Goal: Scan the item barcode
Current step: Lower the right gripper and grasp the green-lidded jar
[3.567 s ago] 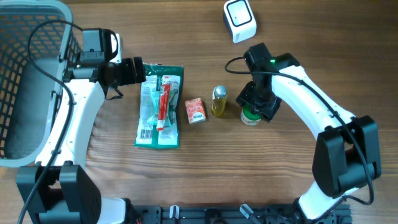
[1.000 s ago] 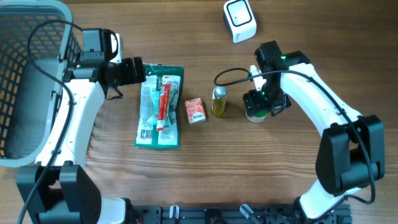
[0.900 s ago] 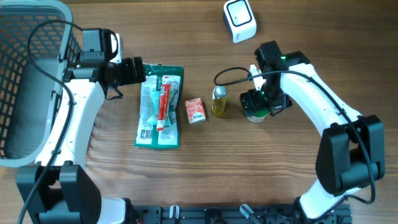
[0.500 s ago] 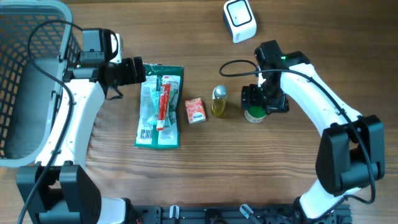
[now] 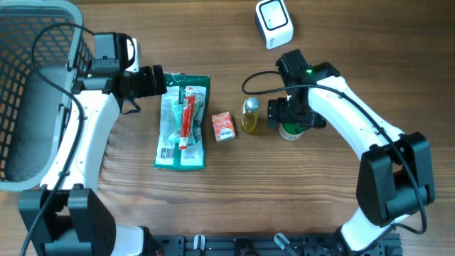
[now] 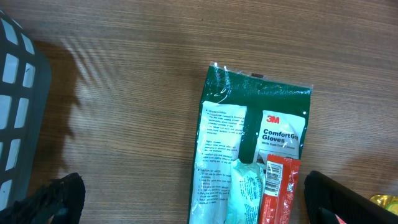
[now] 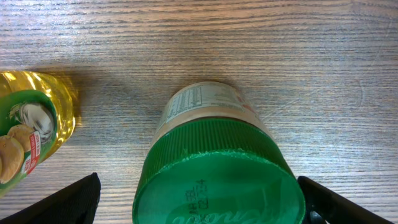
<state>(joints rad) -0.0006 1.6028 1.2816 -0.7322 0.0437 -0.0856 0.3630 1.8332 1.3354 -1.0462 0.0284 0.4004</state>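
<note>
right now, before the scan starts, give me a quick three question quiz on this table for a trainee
1. Which thing sits directly under the open right gripper: A green-lidded jar, B yellow oil bottle, C small red carton?
2. True or false: the green glove packet lies outside the grey plastic basket.
3. The small red carton lies between the glove packet and the ____.
Key: 1 A; 2 true; 3 yellow oil bottle.

One grey basket (image 5: 21, 64) (upper left of the frame), one white scanner (image 5: 274, 23), one glove pack (image 5: 170, 135), one red packet (image 5: 187, 122), one small box (image 5: 223, 126), one oil bottle (image 5: 250, 116), one green-lidded jar (image 5: 290, 132).
</note>
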